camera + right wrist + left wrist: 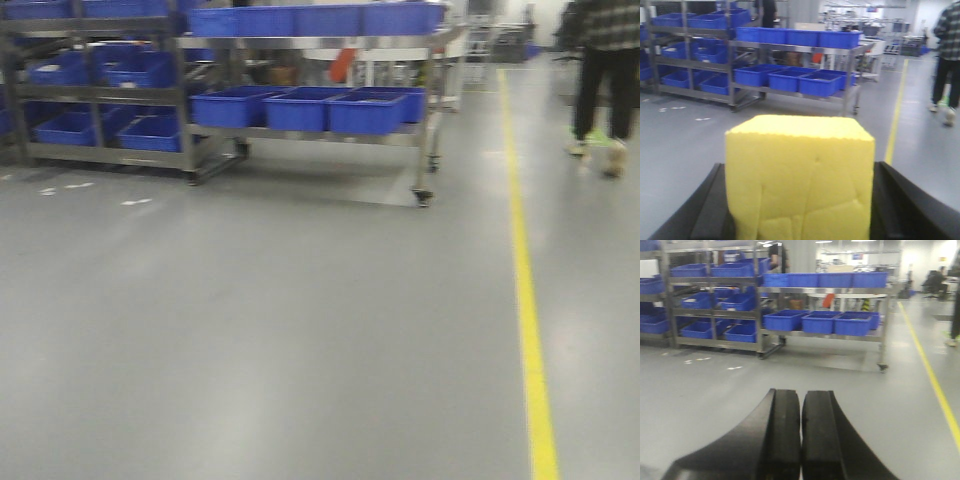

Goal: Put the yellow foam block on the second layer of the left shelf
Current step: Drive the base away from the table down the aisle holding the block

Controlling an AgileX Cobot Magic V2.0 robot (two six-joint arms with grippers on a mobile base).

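The yellow foam block fills the lower middle of the right wrist view. My right gripper is shut on it, with a black jaw pressed on each side. My left gripper is shut and empty, with its pads together over bare floor. The left shelf is a steel rack with blue bins on several layers, far ahead at the left; it also shows in the left wrist view and the right wrist view. Neither gripper nor the block shows in the front view.
A wheeled steel cart with blue bins stands to the right of the left shelf. A yellow floor line runs along the right. A person walks at the far right. Grey floor lies between me and the shelves.
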